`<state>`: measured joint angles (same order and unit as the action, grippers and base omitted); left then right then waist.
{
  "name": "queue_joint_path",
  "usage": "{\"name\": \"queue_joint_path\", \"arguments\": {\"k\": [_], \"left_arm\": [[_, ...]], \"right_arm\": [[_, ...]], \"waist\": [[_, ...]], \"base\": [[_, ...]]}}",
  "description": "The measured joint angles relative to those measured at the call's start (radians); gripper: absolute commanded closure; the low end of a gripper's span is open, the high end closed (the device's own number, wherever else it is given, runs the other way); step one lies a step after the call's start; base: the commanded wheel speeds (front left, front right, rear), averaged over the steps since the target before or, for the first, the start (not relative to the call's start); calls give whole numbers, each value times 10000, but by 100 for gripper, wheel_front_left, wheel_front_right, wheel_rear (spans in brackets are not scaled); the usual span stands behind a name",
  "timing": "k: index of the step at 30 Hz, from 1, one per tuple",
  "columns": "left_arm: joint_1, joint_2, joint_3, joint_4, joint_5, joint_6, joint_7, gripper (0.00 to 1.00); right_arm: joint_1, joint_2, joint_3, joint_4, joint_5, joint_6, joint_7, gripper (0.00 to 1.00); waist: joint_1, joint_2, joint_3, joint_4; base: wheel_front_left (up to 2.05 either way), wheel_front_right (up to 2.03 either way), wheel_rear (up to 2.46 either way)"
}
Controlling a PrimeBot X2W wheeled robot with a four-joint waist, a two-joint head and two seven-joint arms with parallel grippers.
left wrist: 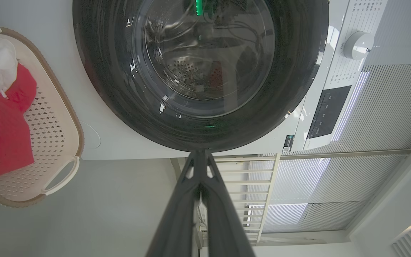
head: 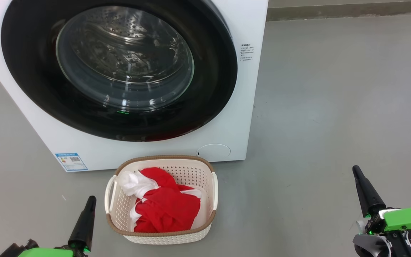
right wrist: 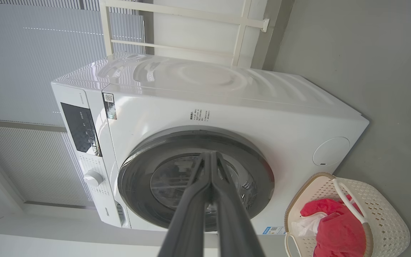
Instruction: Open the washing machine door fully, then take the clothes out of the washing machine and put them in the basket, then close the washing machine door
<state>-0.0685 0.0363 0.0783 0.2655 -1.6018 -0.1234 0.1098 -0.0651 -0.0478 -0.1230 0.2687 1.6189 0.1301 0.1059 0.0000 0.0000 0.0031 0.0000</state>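
Clothes (head: 170, 210) tucked in basket (head: 162, 157), between left gripper (head: 91, 198) and right gripper (head: 355, 168), both pinched shut, empty; washing machine door (head: 30, 71) closed ahead, probably done.

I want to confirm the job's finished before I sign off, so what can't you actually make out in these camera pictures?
- Drum bottom, head view: reflections on the washing machine door glass hide any leftover garment.
- Basket floor, head view: covered by the clothes.
- Blue label text, head view: too small to read.
- Left gripper body, head view: cut off by the bottom edge.
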Motion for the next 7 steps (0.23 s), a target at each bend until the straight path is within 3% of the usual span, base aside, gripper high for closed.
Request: {"name": "queue_joint_path", "arguments": {"k": [7], "left_arm": [[0,0,0,0,0,0,0,100]], "right_arm": [[0,6,-6,0,-10,0,0,100]], "waist": [[0,0,0,0]], "base": [[0,0,0]]}}
